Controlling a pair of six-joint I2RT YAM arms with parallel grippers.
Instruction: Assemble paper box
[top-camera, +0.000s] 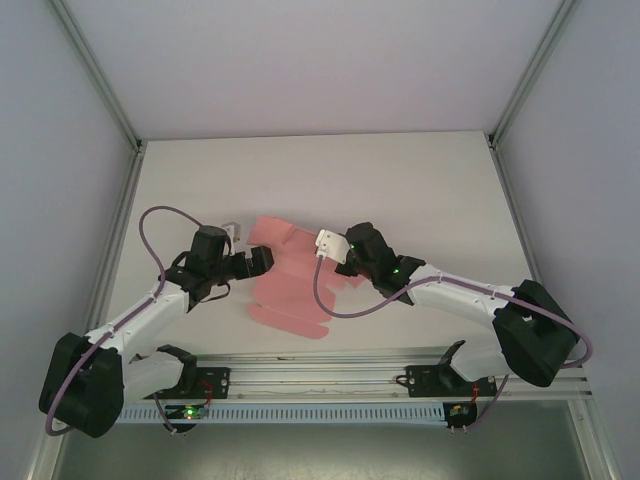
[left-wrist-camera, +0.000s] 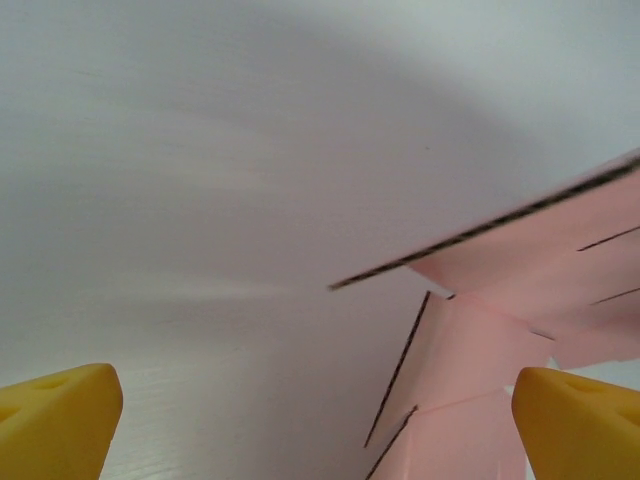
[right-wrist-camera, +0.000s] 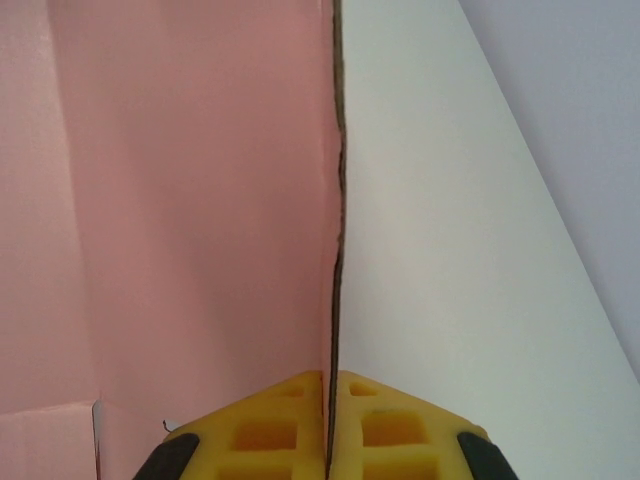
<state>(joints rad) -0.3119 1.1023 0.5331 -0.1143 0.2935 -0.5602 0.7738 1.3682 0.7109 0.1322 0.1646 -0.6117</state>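
Note:
The paper box (top-camera: 290, 285) is a flat pink die-cut sheet lying mid-table between the two arms, with one flap raised. My right gripper (right-wrist-camera: 331, 425) is shut on the thin edge of that sheet (right-wrist-camera: 190, 200), the card pinched between its yellow pads. From above, that gripper (top-camera: 322, 243) sits at the sheet's right upper side. My left gripper (top-camera: 262, 260) is at the sheet's left edge. Its yellow fingertips (left-wrist-camera: 60, 415) stand wide open, with the pink flaps (left-wrist-camera: 480, 340) ahead and to the right, nothing between them.
The white table (top-camera: 400, 180) is walled by grey panels and metal frame posts on the left, back and right. A rail (top-camera: 330, 378) with both arm bases runs along the near edge. Purple cables loop beside each arm.

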